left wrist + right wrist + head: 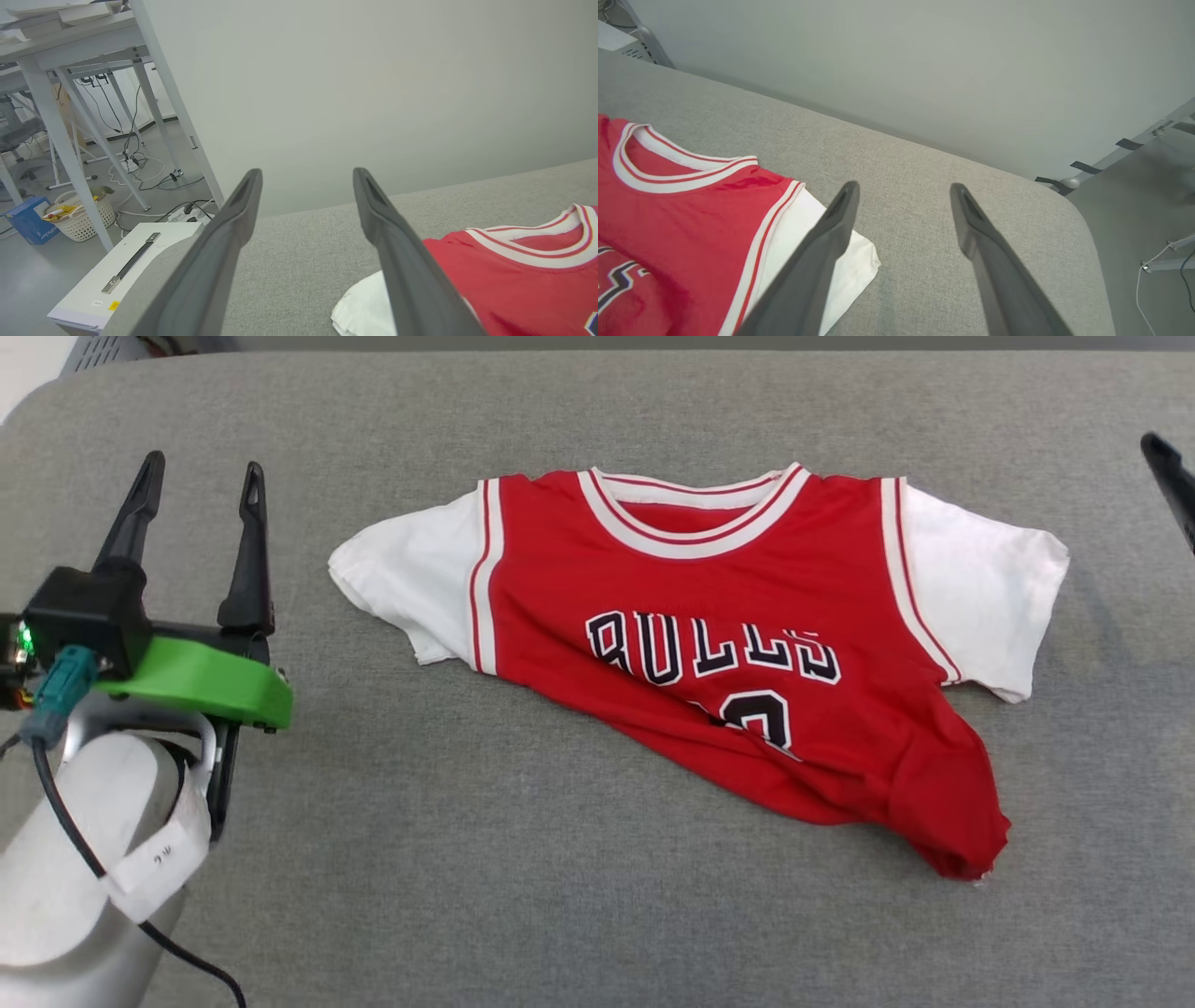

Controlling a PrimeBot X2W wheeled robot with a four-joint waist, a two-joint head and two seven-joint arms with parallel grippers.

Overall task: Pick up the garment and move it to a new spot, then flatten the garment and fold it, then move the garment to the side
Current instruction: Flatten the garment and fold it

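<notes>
Here, the left tool (201, 471) sits at the left side of the gray worktop (560, 896), on its pale arm, and its two dark fingers (250, 551) point away from the robot. They stand apart with nothing between them, so this tool is open and holds nothing. It is well apart from the garment (728, 579). In the left wrist view, past the worktop's edge, there is a white case (79, 303) with a dark handle, a white basket (81, 217), a blue box (30, 221), some cables (140, 168) and the legs of a white desk (58, 135).

The garment lies in the middle of the worktop, front side up, with its collar on the far side. It is red with white sleeves, and both sleeves lie out to the sides. Black letters say BULLS, and the number under them is partly hidden in a crease. The bottom part is not flat: it is pulled slantwise and bunched up at the near right corner.

The right tool (904, 187) is open with nothing in it, as the right wrist view shows, over the worktop near the garment's white sleeve. In the head view one of its dark fingers (1172, 481) pokes in at the right edge, apart from the garment
</notes>
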